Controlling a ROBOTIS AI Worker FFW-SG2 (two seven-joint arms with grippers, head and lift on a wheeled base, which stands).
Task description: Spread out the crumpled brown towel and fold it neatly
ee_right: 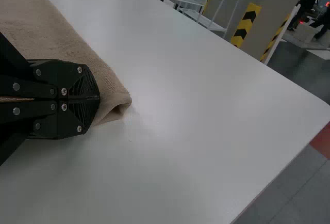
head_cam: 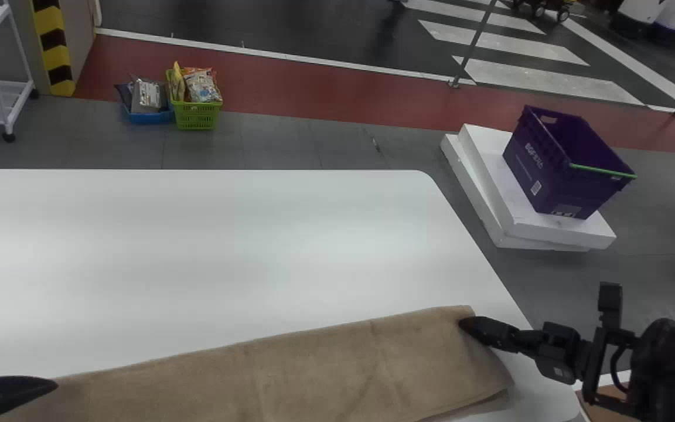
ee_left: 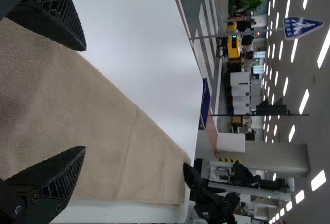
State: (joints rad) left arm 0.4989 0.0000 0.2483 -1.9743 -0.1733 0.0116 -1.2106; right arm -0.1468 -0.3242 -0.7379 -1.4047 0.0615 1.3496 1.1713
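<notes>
Two wide-set fingers of the left gripper hang at the brown towel; the right gripper is closed at its corner, pinch uncertain. Banded along the table, it seems mid-fold; next, secure both ends.

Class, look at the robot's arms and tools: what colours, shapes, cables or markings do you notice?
The right arm is black, with rounded, bulky housings, a thin curved black cable and a small pale label. The left tool and right tool are black too, with tapering fingers, finely ribbed panels and round screw heads.
</notes>
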